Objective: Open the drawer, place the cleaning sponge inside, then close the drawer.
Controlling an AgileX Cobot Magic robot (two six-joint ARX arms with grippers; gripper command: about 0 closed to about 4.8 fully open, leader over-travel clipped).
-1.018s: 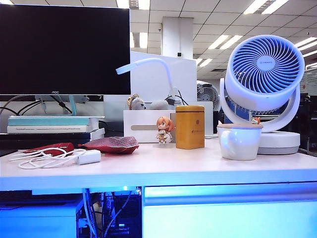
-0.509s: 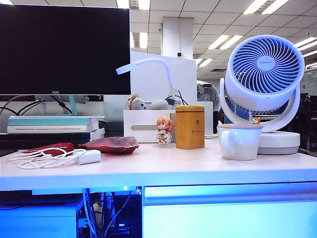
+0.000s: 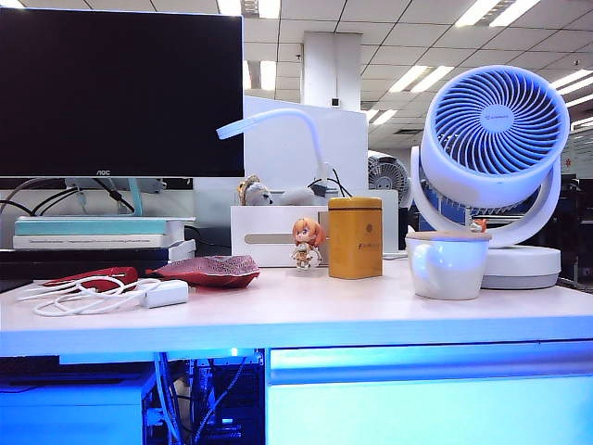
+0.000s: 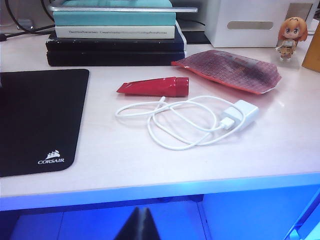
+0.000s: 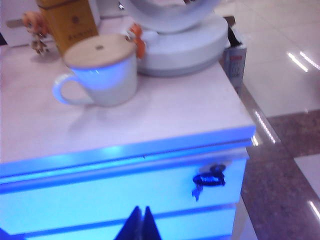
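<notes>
White drawer (image 5: 120, 200) runs lengthwise along the desk front, closed; left gripper (image 4: 139, 225) and right gripper (image 5: 140, 222) both pinched shut, empty.

Office ceiling lights (image 3: 417, 72), glossy floor (image 5: 280, 45)
</notes>
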